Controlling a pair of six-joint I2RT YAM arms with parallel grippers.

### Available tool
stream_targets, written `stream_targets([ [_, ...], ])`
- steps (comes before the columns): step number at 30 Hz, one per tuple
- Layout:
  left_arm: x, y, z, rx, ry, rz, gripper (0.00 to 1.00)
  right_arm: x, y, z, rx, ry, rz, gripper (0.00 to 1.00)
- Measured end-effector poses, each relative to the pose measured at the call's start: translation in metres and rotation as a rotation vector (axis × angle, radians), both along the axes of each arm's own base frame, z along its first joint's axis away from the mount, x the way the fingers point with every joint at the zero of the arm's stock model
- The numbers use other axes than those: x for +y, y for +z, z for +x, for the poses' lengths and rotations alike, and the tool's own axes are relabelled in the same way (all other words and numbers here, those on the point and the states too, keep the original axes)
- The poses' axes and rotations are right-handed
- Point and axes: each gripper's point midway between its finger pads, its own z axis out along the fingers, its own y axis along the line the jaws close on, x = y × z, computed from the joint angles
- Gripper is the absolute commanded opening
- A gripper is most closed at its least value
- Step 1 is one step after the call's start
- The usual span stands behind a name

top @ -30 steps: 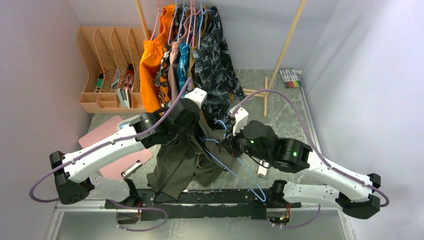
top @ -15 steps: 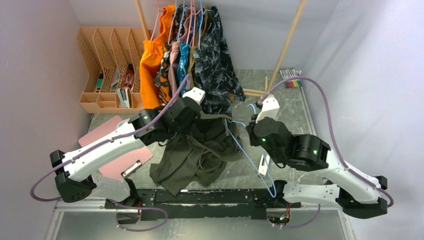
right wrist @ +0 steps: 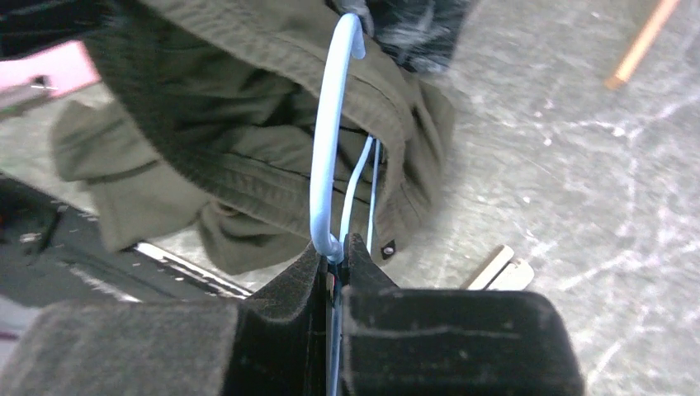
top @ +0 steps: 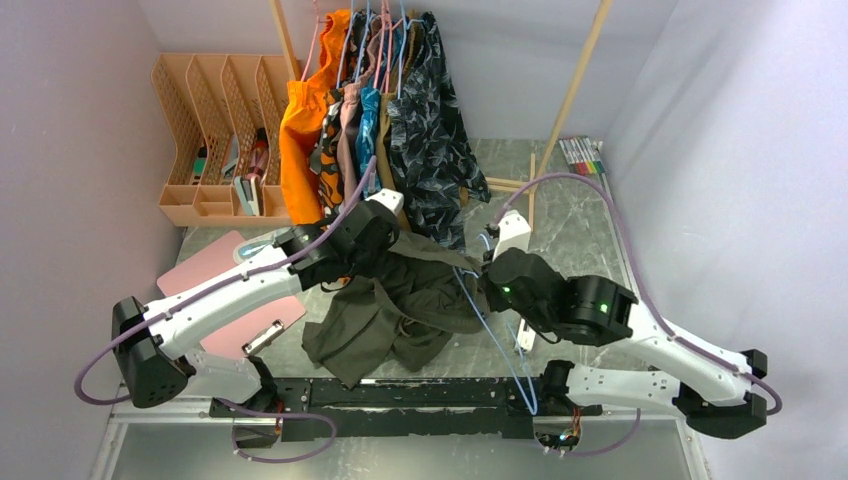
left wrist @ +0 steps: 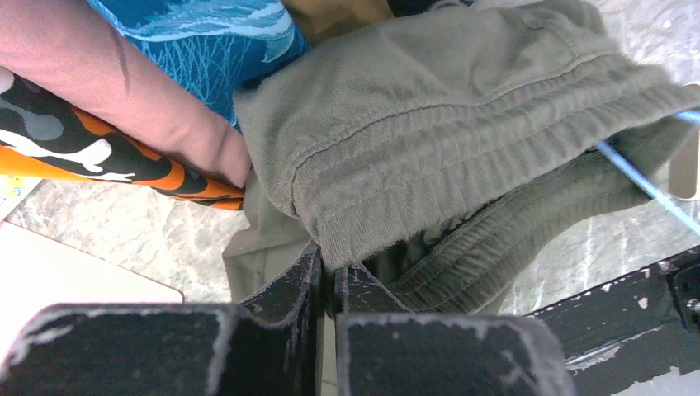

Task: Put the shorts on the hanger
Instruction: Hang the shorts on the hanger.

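Fingers of left gripper are almost pressed together with only a thin slit between them. The ribbed waistband edge of the shorts is pinched in that slit, and the fabric bulges out above the tips.

Right gripper has its fingers clamped tight on the hanger, gripping the light-blue wire at the base of the curved section. That curve arcs up over the shorts' waistband. Two thinner blue wires run down from the grip into a fold of the shorts. Can't tell how much of the frame is inside the fabric.

Top view, all relative to the shorts:
- They're a bunched olive heap between the two wrists. The far part is held up at the left gripper, the rest is draped on the table.
- One hanger wire exits at their right edge and slants away toward the black rail, which lies just in front of them.
- Row of hung garments is directly behind. The camouflage garment is nearly touching, the orange garment is back-left.
- Left wrist view shows blue, pink and orange-black patterned fabric right against the waistband.
- Pink clipboard is to the left, partly under the left arm.
- Orange file organizer is far back-left, markers far back-right.
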Motion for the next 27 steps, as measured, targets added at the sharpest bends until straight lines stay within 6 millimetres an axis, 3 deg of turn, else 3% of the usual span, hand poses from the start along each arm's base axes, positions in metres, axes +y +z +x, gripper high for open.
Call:
stream_targets([
  [5, -0.005, 0.013, 0.003, -0.016, 0.009, -0.043, 0.07, 0.015, 0.03, -0.012, -0.041, 0.133, 0.161, 0.0],
  [9, -0.009, 0.034, 0.007, -0.05, 0.014, -0.083, 0.07, 0.032, 0.046, -0.022, -0.068, 0.259, 0.226, 0.0],
  [13, -0.011, 0.056, 0.01, -0.085, 0.016, -0.129, 0.07, 0.046, 0.052, -0.029, -0.084, 0.361, 0.249, 0.0],
  [17, -0.012, 0.066, 0.009, -0.095, 0.014, -0.147, 0.07, 0.051, 0.049, -0.031, -0.14, 0.407, 0.289, 0.0],
  [22, -0.011, 0.076, 0.006, -0.086, 0.002, -0.155, 0.07, 0.057, 0.05, -0.026, -0.257, 0.441, 0.342, 0.0],
  [27, -0.015, 0.102, 0.003, -0.085, -0.013, -0.191, 0.07, 0.078, 0.051, -0.015, -0.357, 0.484, 0.347, 0.0],
])
